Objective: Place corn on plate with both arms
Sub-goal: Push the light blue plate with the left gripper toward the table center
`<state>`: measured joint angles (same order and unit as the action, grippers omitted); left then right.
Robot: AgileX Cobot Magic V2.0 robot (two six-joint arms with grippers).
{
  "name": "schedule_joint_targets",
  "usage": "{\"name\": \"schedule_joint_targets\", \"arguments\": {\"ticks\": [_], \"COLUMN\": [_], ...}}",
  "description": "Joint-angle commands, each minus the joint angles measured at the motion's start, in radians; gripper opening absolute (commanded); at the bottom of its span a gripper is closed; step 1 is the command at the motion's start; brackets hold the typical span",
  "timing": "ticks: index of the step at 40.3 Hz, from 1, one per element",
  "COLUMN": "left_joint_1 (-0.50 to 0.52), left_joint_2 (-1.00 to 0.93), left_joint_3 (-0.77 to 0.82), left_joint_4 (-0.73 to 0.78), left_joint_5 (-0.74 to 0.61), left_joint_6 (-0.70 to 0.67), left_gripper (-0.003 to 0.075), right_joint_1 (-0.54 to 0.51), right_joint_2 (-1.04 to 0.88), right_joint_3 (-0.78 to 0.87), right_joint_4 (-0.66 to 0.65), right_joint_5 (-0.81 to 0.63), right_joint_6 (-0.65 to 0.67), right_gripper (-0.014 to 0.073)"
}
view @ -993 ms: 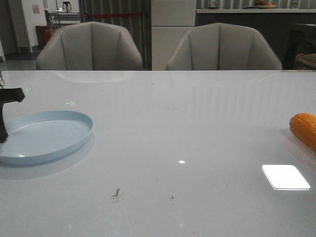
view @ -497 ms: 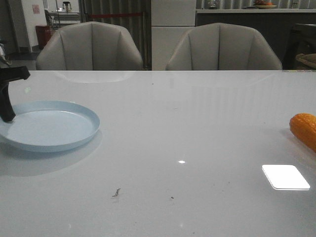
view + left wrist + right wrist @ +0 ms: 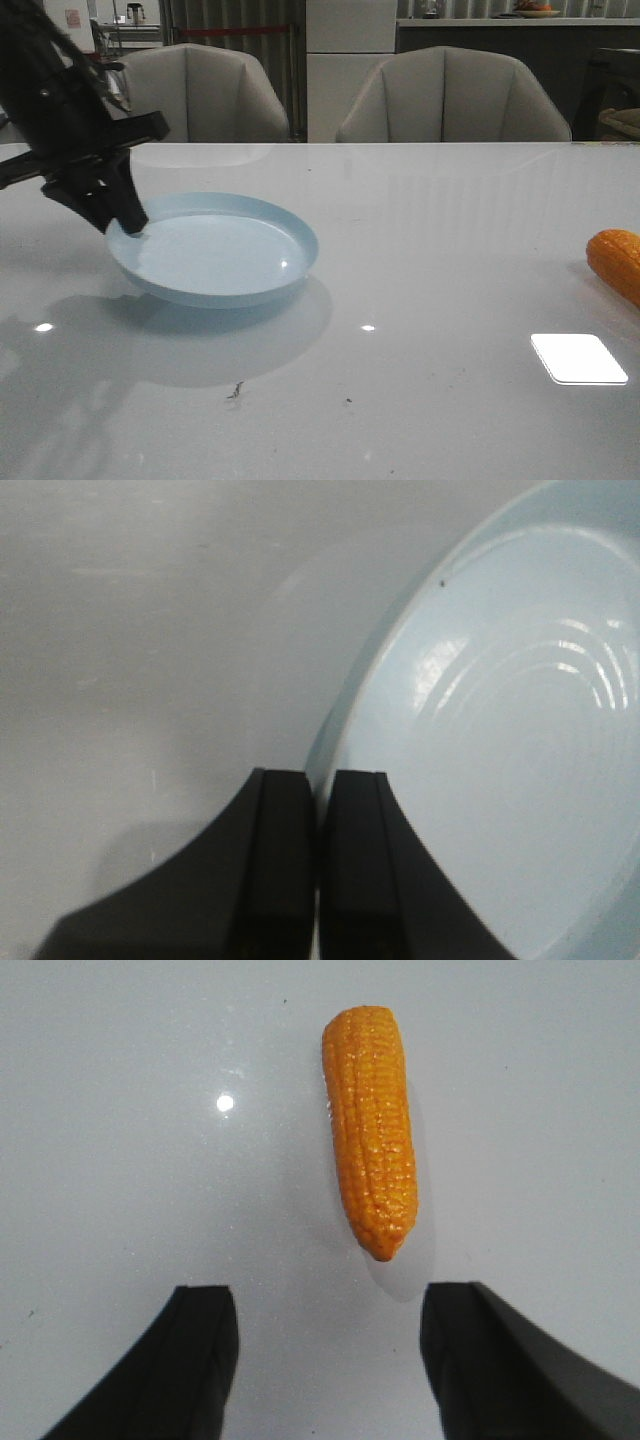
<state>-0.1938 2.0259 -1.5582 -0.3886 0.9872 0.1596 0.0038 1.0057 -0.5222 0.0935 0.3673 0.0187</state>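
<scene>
The pale blue plate [image 3: 215, 250] is held above the table at left centre, casting a shadow below it. My left gripper [image 3: 128, 222] is shut on the plate's left rim; in the left wrist view the gripper [image 3: 318, 785] pinches the plate's rim [image 3: 340, 740] between its black fingers. The orange-yellow corn [image 3: 616, 262] lies on the table at the right edge, partly cut off. In the right wrist view the corn [image 3: 371, 1130] lies just beyond my open, empty right gripper [image 3: 328, 1305], tapered end towards it. The right gripper does not show in the front view.
The white glossy table [image 3: 420, 300] has a bright light reflection [image 3: 578, 358] at front right and small specks at the front. Two grey chairs [image 3: 450, 95] stand behind the far edge.
My left arm has lifted the plate and carried it rightwards, from the table's left edge towards the centre. The corn has not moved.
</scene>
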Motion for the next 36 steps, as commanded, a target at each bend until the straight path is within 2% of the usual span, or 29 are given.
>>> {"name": "schedule_joint_targets", "arguments": {"ticks": [1, 15, 29, 33, 36], "left_joint_1": [-0.053, -0.201, -0.253, -0.255, -0.255], "left_joint_2": [-0.056, -0.048, 0.033, 0.033, 0.033], "left_joint_3": [-0.031, -0.029, -0.028, -0.034, -0.042], "left_joint_4": [-0.041, -0.037, -0.001, 0.046, 0.066], "left_joint_5": [-0.045, -0.135, -0.095, -0.092, -0.092], "left_joint_6": [0.002, -0.008, -0.008, -0.008, -0.006], "left_gripper": [0.0102, 0.0108, 0.0110, 0.0148, 0.0214], "right_joint_1": [-0.007, -0.007, -0.007, -0.007, -0.007], "right_joint_2": [-0.007, -0.007, -0.007, -0.007, -0.007], "right_joint_3": [-0.036, -0.036, -0.036, -0.036, -0.036], "right_joint_4": [-0.009, -0.009, -0.009, -0.009, -0.009], "right_joint_5": [-0.048, -0.027, -0.016, -0.011, -0.010], "right_joint_6": [-0.002, -0.002, -0.002, -0.002, -0.002], "right_gripper": [0.0513, 0.0513, 0.0513, 0.0513, 0.0513]}}
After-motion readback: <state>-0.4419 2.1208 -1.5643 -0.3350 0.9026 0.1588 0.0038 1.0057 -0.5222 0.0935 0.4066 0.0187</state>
